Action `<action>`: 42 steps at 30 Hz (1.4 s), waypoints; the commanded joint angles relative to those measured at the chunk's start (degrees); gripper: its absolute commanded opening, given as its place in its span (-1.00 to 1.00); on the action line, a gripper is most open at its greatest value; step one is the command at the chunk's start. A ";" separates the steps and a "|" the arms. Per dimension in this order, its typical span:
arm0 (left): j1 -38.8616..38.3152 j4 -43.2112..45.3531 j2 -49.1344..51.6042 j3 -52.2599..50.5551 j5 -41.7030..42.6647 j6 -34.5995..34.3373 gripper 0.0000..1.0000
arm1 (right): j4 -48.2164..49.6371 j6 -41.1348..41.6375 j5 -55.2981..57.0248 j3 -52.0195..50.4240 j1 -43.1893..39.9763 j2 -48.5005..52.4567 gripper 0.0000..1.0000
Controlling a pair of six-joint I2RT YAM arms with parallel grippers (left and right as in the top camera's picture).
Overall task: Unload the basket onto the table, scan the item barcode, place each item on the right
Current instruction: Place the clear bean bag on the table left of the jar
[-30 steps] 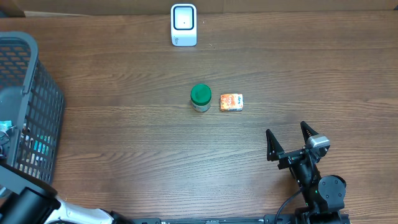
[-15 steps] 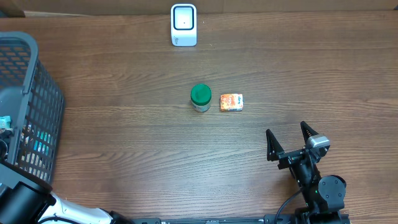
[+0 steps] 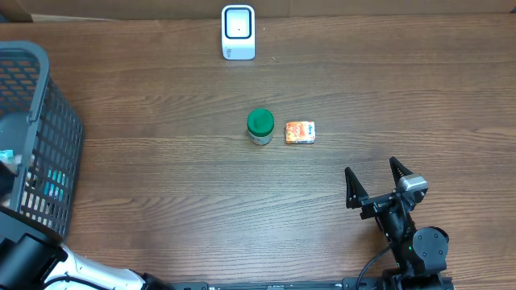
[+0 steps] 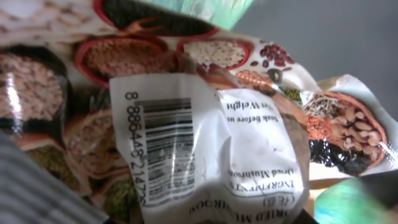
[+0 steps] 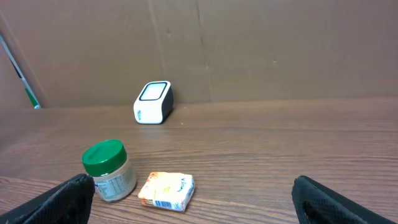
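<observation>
A crinkled bag [image 4: 87, 74] printed with bowls of grains and beans fills the left wrist view. Its white label [image 4: 249, 143] reads dried mushroom, with the barcode [image 4: 166, 149] on its left part. The label bunches at the bottom centre, where my left gripper is shut on the bag; the fingers themselves are hidden. From overhead that gripper is down inside the grey basket [image 3: 56, 121], out of sight. The white scanner [image 3: 239, 32] stands at the table's far edge. My right gripper [image 3: 375, 181] rests open at the front right, holding nothing.
A green-lidded jar [image 3: 260, 126] and a small orange box [image 3: 300, 132] sit side by side mid-table, also ahead of the right gripper [image 5: 199, 202]. A teal packet [image 4: 354, 202] lies beside the bag in the basket. The left arm [image 3: 32, 262] enters at the bottom-left corner.
Blurred shapes at the basket's left edge have shifted a little in the overhead view. The right arm, jar, box and scanner have not moved.
</observation>
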 commanded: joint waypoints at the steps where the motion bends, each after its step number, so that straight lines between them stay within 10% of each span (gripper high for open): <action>1: -1.62 -5.75 -0.59 13.62 8.11 -0.57 -0.91 | 0.22 0.13 -0.11 -0.59 0.04 -0.68 1.00; 23: -29.20 -19.45 -6.29 51.93 17.40 -6.62 -0.92 | 0.22 0.13 -0.11 -0.59 0.04 -0.68 1.00; 32: -47.34 -34.14 -4.85 39.19 17.70 12.92 -0.91 | 0.22 0.13 -0.11 -0.59 0.04 -0.68 1.00; 42: -56.22 -17.99 -4.72 11.06 17.57 27.04 -0.88 | 0.22 0.13 -0.11 -0.59 0.04 -0.68 1.00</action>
